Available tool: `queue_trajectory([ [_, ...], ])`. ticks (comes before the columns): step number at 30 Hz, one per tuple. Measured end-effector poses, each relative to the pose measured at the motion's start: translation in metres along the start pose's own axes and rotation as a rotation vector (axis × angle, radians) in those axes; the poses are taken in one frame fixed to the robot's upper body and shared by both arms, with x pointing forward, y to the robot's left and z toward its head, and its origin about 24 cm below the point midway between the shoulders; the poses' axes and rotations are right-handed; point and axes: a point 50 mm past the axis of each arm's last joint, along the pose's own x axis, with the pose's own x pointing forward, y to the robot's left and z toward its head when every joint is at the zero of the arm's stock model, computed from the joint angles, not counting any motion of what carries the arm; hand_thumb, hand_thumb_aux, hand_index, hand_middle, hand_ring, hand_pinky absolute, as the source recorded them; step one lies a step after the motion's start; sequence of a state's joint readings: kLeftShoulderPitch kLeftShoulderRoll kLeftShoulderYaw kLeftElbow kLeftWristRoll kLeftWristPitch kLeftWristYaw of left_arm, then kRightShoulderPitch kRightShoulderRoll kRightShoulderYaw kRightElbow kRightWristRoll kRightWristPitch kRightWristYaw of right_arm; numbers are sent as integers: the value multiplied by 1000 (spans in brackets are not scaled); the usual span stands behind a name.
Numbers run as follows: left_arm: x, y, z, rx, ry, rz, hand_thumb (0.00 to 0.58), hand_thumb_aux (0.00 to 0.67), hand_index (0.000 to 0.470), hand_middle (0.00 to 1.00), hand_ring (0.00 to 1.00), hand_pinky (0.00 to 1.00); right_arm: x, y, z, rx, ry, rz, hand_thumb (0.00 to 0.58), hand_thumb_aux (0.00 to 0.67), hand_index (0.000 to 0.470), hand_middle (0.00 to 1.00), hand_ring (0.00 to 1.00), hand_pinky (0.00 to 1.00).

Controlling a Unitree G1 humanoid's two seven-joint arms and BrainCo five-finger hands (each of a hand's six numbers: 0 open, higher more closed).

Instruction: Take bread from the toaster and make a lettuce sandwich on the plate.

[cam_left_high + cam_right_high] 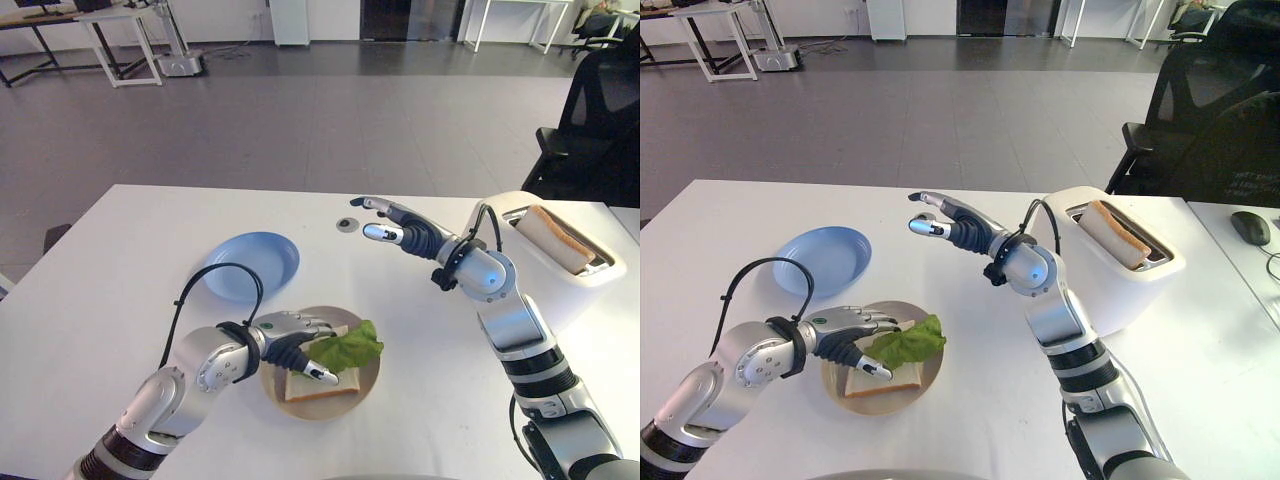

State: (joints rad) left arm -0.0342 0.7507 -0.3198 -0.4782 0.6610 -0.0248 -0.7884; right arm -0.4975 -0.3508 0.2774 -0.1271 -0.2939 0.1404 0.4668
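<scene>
**Around the edges of the white table**

Here's the white table (110,280), broad and pale, and on its left half sits a light blue plate (252,265). Farther back, near the middle, a small round grey disc (347,224) is set flat in the tabletop. To the right, a black office chair (1200,120) stands just past the far corner. A dark computer mouse (1245,227) lies on the neighbouring desk (1240,270). Behind it all is grey floor (300,110), with a white-legged table (120,35) far off at the left.
</scene>
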Motion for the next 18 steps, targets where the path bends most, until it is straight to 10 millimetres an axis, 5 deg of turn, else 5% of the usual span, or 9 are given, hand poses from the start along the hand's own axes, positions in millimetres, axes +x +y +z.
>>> queue_trajectory([
  [9,-19,39,7,90,-9,232,0,0,0,0,0,0,2,4,2,3,-7,15,0,0,0,0,0,0],
  [18,-18,42,6,74,-19,282,0,0,0,0,0,0,2,4,2,-17,0,-1,0,0,0,0,0,0],
])
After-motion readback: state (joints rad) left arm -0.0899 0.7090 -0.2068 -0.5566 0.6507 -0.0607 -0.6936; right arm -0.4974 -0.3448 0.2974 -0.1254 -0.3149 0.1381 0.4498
